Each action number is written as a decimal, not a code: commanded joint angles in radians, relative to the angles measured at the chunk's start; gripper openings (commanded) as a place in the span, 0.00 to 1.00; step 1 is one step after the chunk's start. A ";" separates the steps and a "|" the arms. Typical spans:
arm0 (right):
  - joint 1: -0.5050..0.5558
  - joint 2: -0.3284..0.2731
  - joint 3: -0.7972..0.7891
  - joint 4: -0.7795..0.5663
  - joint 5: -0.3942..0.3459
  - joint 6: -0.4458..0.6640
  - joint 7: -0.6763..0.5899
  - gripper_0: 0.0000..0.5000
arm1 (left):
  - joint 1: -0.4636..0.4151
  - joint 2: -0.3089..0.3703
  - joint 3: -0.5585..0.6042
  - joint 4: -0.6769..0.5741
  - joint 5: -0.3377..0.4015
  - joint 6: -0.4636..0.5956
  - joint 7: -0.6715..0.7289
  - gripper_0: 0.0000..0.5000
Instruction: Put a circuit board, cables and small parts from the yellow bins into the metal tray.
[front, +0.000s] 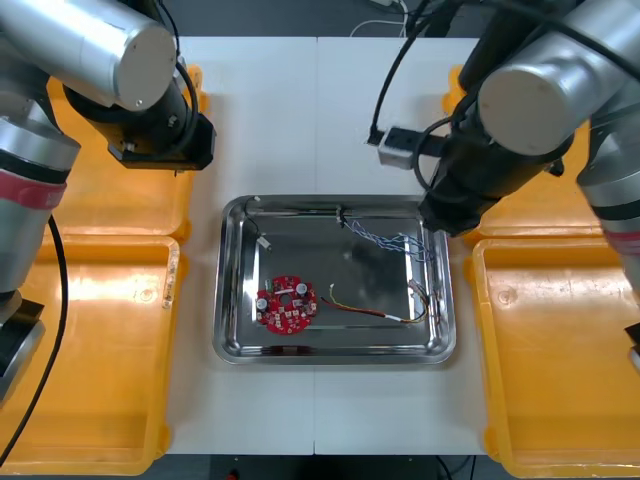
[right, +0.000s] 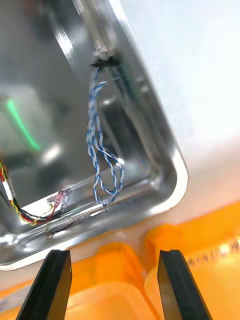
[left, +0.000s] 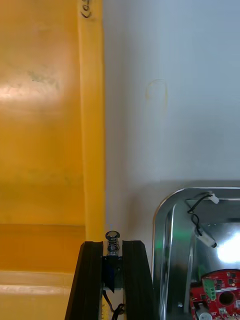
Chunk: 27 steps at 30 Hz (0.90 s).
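Note:
The metal tray (front: 232, 345) sits mid-table and holds a round red circuit board (front: 285, 304), a twisted blue and white cable (front: 396, 240), a red and yellow cable (front: 375, 312) and a black cable (front: 262, 236). My left gripper (left: 113, 248) is shut on a small metal part (left: 113, 242) with a coiled tip. It hangs over the rim of a left yellow bin (left: 45, 125), just outside the tray's corner (left: 165, 210). My right gripper (right: 112, 260) stands open with nothing between its fingers, above the right bins' rims (right: 165, 240) beside the tray's corner (right: 170, 190). The blue and white cable (right: 100, 150) lies beyond its fingers.
Two yellow bins flank the tray on each side: left (front: 100, 370) and right (front: 560, 370). The left arm (front: 150, 120) hangs over the far left bin, the right arm (front: 490, 160) over the tray's far right corner. Bare white table (front: 320, 110) lies beyond the tray.

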 joint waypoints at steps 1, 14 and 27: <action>-0.041 -0.143 -0.068 -0.045 -0.089 0.005 -0.094 1.00 | 0.027 -0.040 -0.059 -0.075 -0.026 0.005 0.034 0.00; 0.064 -0.373 -0.224 -0.045 -0.246 0.005 -0.393 1.00 | 0.081 -0.101 -0.239 -0.087 -0.043 -0.167 0.234 0.00; 0.189 -0.404 -0.359 -0.045 -0.226 0.005 -0.533 1.00 | 0.125 -0.103 -0.352 -0.067 -0.042 -0.282 0.353 0.00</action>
